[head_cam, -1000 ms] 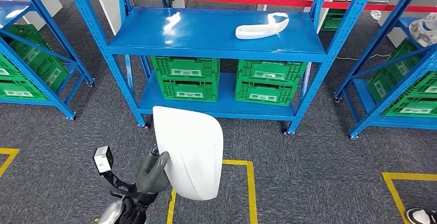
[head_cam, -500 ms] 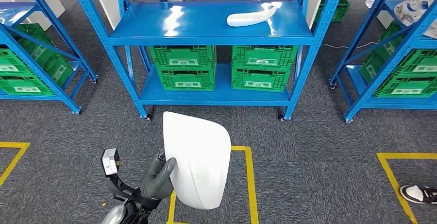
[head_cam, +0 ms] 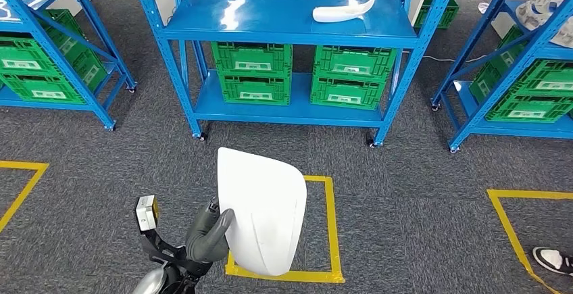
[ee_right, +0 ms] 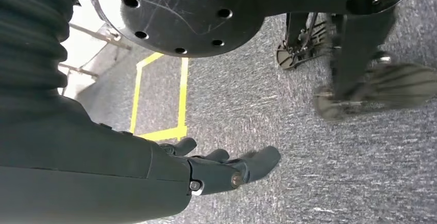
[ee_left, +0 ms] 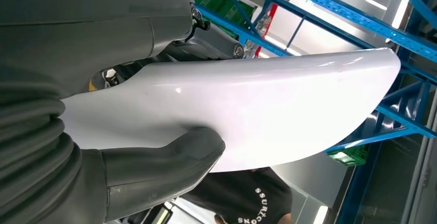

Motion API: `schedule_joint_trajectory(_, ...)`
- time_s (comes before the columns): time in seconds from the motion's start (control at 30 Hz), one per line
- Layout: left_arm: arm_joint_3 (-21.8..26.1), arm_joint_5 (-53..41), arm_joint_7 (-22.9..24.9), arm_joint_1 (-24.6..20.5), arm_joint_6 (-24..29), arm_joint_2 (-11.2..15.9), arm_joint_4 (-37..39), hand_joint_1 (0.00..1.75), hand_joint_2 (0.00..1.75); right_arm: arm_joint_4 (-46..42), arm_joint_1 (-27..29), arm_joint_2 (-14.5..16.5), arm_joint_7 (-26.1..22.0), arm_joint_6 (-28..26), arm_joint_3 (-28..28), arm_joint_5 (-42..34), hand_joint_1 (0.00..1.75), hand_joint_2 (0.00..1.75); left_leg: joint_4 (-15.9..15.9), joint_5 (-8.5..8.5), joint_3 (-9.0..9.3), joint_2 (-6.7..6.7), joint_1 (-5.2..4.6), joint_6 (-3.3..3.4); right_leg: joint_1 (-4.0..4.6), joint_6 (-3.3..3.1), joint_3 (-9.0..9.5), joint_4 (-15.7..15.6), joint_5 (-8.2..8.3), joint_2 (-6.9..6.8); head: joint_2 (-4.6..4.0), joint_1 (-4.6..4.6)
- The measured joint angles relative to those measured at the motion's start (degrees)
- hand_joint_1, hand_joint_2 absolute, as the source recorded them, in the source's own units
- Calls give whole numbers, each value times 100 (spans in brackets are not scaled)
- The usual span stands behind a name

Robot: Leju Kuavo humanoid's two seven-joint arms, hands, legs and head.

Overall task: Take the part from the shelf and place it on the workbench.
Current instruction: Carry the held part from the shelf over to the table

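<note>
My left hand (head_cam: 208,234) grips a large white curved part (head_cam: 261,211), held upright low in the head view. In the left wrist view the thumb (ee_left: 160,170) presses on the part's smooth white face (ee_left: 257,105), with the other fingers behind it. A second white part (head_cam: 343,9) lies on the top board of the blue shelf (head_cam: 290,20) ahead. My right hand (ee_right: 227,168) hangs beside my body over the grey carpet, fingers loosely extended and holding nothing.
Green crates (head_cam: 253,72) fill the shelf's lower level, and more blue racks with crates stand at the left (head_cam: 40,64) and right (head_cam: 534,84). Yellow tape squares (head_cam: 328,233) mark the carpet. A person's shoe (head_cam: 554,259) is at the lower right; a person in a dark shirt (ee_left: 252,203) stands near.
The whole view has shifted as I move back from the shelf, which now sits farther and higher. The part stays in my left hand.
</note>
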Motion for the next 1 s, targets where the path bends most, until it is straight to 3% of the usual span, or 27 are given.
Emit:
schedule_joint_trajectory(0.03, 0, 76, 20, -1, -67, -7, 30, 175, 175, -1, -10, -19, -163, -5, -13, -94, 0, 175, 12, 79, -98, 4, -12, 8, 4, 6, -66, 389, -239, 4, 0, 9)
schedule_joint_trajectory(0.07, 1, 179, 34, -7, -190, -13, 87, 175, 175, -1, -22, -43, -355, 6, -40, -215, 0, 175, 33, 158, -204, 7, -26, 11, 7, 4, -82, 694, -323, 7, 1, 14)
schedule_joint_trajectory(0.1, 2, 271, 22, -22, -350, -18, 162, 175, 175, -1, -40, -67, -542, 37, -76, -323, 0, 175, 62, 231, -314, 10, -39, 11, 13, -9, -16, 826, -260, 8, 1, 17)
schedule_joint_trajectory(0.13, 3, 306, -23, -51, -513, -21, 251, 175, 175, -2, -68, -96, -695, 82, -113, -409, 0, 175, 97, 297, -432, 12, -49, 7, 23, -32, 146, 759, -113, 9, 1, 18)
schedule_joint_trajectory(0.17, 7, 274, -100, -97, -640, -21, 337, 175, 175, -4, -105, -126, -796, 136, -148, -467, 0, 175, 137, 359, -544, 13, -57, -1, 39, -68, 423, 476, 30, 11, 1, 20)
schedule_joint_trajectory(0.2, 14, 193, -186, -151, -704, -22, 402, 175, 175, -9, -146, -164, -832, 174, -178, -501, 0, 175, 174, 412, -639, 14, -66, -13, 62, -117, 761, 42, 51, 12, 1, 20)
schedule_joint_trajectory(0.27, 57, 28, -302, -240, -702, -21, 463, 175, 175, -16, -193, -214, -797, 215, -238, -547, 0, 175, 219, 510, -744, 17, -71, -59, 110, -191, 1280, -736, -72, 15, 1, 19)
schedule_joint_trajectory(0.3, 86, -13, -312, -259, -680, -20, 467, 175, 175, -18, -196, -230, -769, 221, -268, -559, 0, 175, 217, 561, -761, 21, -65, -92, 129, -216, 1368, -926, -140, 16, 1, 27)
schedule_joint_trajectory(0.37, 144, -48, -282, -263, -647, -17, 462, 175, 175, -15, -170, -235, -707, 214, -320, -578, 0, 175, 184, 654, -777, 19, -53, -167, 125, -269, 1312, -1006, -50, 8, 0, 48)
schedule_joint_trajectory(0.4, 173, -44, -265, -254, -630, -15, 460, 175, 175, -11, -157, -235, -638, 181, -352, -608, 0, 175, 209, 602, -817, 6, -50, -209, 109, -308, 1262, -1021, 18, -4, 0, 53)
schedule_joint_trajectory(0.47, 256, -5, -260, -216, -598, -12, 465, 175, 175, -5, -121, -229, -413, 56, -436, -708, 0, 175, 567, 163, -961, -21, -32, -294, 75, -372, 1121, -1047, 170, -32, 1, 43)
schedule_joint_trajectory(0.53, 378, 63, -347, -149, -562, -12, 503, 175, 175, -5, -68, -227, -228, -77, -537, -805, 0, 175, 1281, -396, -1125, -30, 4, -366, 70, -387, 942, -1039, 305, -38, 1, 33)
schedule_joint_trajectory(0.57, 456, 104, -423, -105, -546, -13, 538, 175, 175, -5, -39, -226, -190, -123, -584, -837, 0, 175, 1596, -518, -1156, -30, 20, -391, 69, -380, 854, -1031, 373, -40, 1, 32)
schedule_joint_trajectory(0.63, 635, 171, -594, -4, -523, -19, 610, 175, 175, -5, -1, -231, -200, -167, -665, -869, 0, 175, 1769, -370, -991, -29, 44, -416, 63, -356, 662, -998, 506, -41, 1, 31)
schedule_joint_trajectory(0.7, 812, 113, -727, 86, -523, -28, 627, 175, 175, -5, 10, -252, -221, -167, -727, -874, 0, 175, 1129, -130, -422, -29, 54, -402, 57, -312, 480, -939, 620, -38, 0, 30)
schedule_joint_trajectory(0.77, 944, -35, -791, 147, -513, -43, 580, 175, 175, -7, 8, -285, -224, -148, -774, -871, 0, 175, 275, -213, 170, -38, 33, -350, 61, -252, 373, -887, 712, -44, 0, 31)
schedule_joint_trajectory(0.8, 995, -95, -798, 174, -505, -52, 549, 175, 175, -7, 6, -303, -235, -128, -792, -862, 0, 175, 44, -296, 299, -43, 20, -318, 63, -222, 356, -884, 756, -49, 0, 31)
schedule_joint_trajectory(0.87, 1094, -187, -784, 223, -492, -63, 510, 175, 175, -7, 7, -336, -325, -55, -814, -819, 0, 175, -49, -271, 282, -42, 7, -228, 57, -153, 340, -906, 846, -53, -1, 30)
schedule_joint_trajectory(0.9, 1141, -222, -774, 231, -492, -66, 502, 175, 175, -7, 11, -348, -407, -3, -816, -790, 0, 175, -55, -219, 234, -30, 12, -175, 50, -118, 309, -878, 804, -45, -1, 31)
schedule_joint_trajectory(0.93, 1185, -255, -768, 231, -492, -67, 498, 175, 175, -7, 15, -357, -502, 56, -816, -764, 0, 175, -61, -153, 179, -18, 19, -118, 43, -83, 253, -764, 653, -36, -1, 38)
schedule_joint_trajectory(1.0, 1266, -316, -785, 221, -484, -68, 492, 175, 175, -7, 14, -362, -693, 181, -815, -728, 0, 175, -64, -16, 44, 1, 26, -51, 31, -33, 69, -205, 87, -18, 0, 54)
